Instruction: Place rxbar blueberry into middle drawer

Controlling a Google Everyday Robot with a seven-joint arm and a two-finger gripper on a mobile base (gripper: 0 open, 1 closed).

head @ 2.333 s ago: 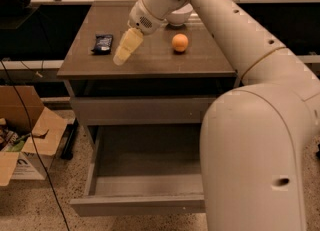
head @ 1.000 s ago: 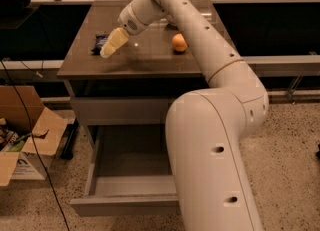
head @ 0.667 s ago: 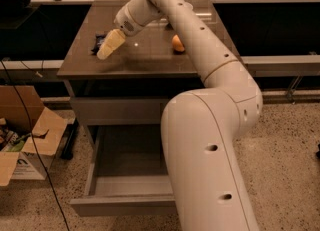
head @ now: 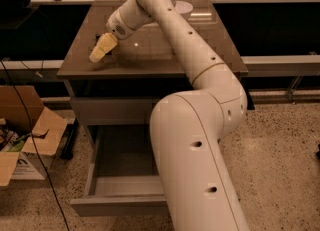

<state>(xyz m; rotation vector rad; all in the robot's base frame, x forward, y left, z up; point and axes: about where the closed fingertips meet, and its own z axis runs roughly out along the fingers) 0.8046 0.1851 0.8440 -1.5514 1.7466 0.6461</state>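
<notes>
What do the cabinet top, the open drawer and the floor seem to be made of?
Cabinet top: probably brown laminate or coated wood, semi-gloss, since it reflects light softly. Middle drawer: likely painted or laminated board, matte grey, no shine. Floor: looks like terrazzo, pale with dark speckles. The gripper hangs over the top's left side.

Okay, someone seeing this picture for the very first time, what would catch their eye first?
The big white arm dominates, rising from the bottom edge and bending across the cabinet. Its pale yellow gripper hangs low over the left part of the brown cabinet top. Below, the middle drawer stands pulled open toward the camera.
</notes>
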